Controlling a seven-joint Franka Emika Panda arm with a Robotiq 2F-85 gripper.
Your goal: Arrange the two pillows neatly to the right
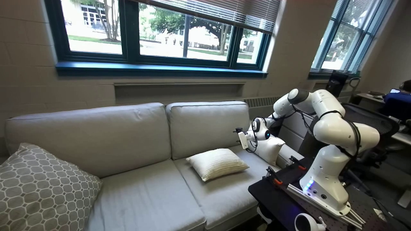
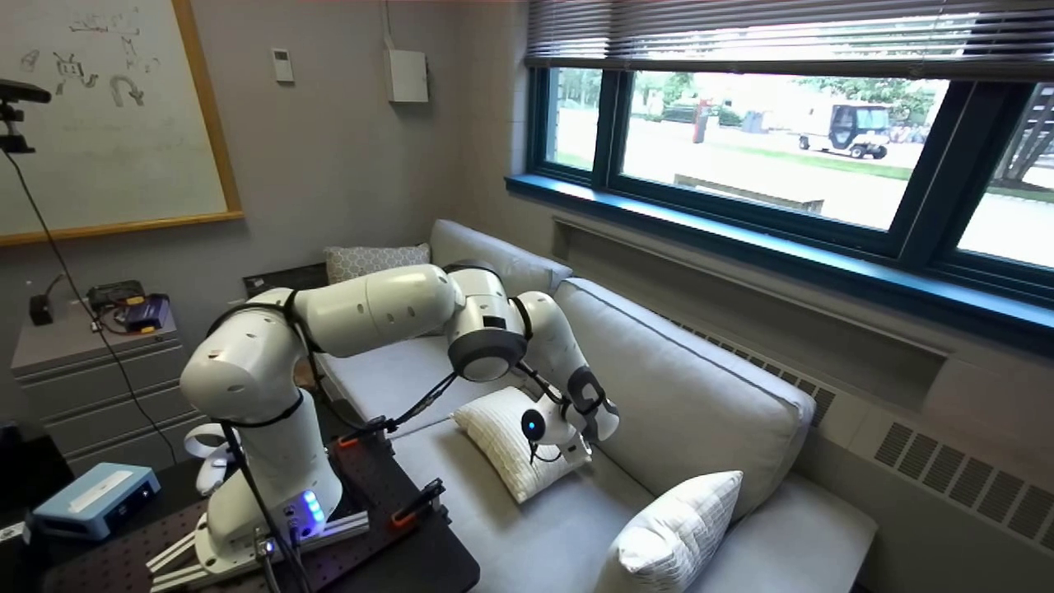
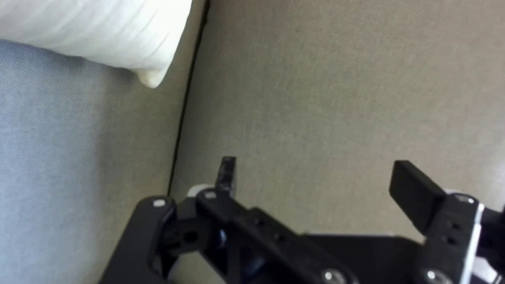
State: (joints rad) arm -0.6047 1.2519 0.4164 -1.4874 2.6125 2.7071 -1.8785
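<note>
The claw [image 3: 313,177] gapes empty, presumably to bring the flat pillow [image 1: 218,164], at the claw's seven o'clock in an exterior view, to the tilted pillow [image 1: 269,149] at four o'clock by the armrest [image 2: 807,534].

Pale grey sofa [image 1: 138,189], two seat cushions [image 1: 151,208] side by side. On the one nearer the visible armrest [image 2: 799,535], one cream pillow [image 1: 218,163] lies flat, fine-lined face up, near the seam [image 1: 189,189]. A second cream pillow [image 2: 671,531] stands tilted just beside that armrest, apart from the flat one; whether it touches the sofa's back [image 2: 675,395] cannot be told. Toward the opposite end, a grey-and-white lattice-patterned cushion [image 1: 48,189] sits propped at a slant.
</note>
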